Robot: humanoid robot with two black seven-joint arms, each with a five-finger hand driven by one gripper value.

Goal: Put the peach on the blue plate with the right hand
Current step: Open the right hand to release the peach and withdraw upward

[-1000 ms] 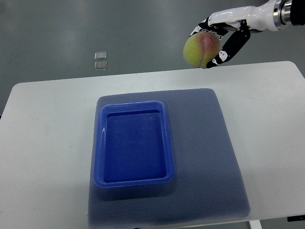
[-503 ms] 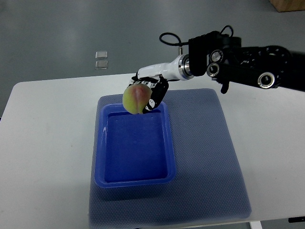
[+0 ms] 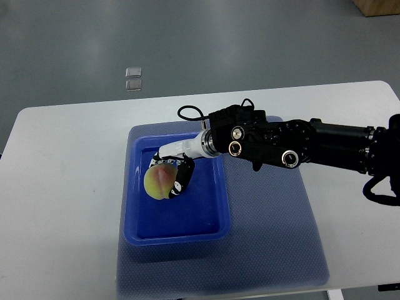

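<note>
Placing step in hand, by the look of it: right robot hand (image 3: 170,177) clamped on the peach (image 3: 159,182) and hanging over the blue plate (image 3: 220,206), inside its rim, toward the far left part of the basin. Cannot tell whether the fruit touches the plate floor or hovers just above it.

Peach tucked under and in front of the white palm, with dark fingers (image 3: 184,177) wrapped round the side nearer the plate's middle and the yellow-pink skin bulging out toward the plate's left wall. Black forearm (image 3: 294,147) stretched in from the right, crossing the plate's right rim and the grey mat (image 3: 269,237) beneath the plate.

Next move, as judged: lower until the fruit rests on the basin floor, loosen the fingers, then lift clear without nudging it; a round fruit likely to roll a little, though the raised rim should keep it in.

Plate and mat on the white bench (image 3: 62,187). No left arm in view.
</note>
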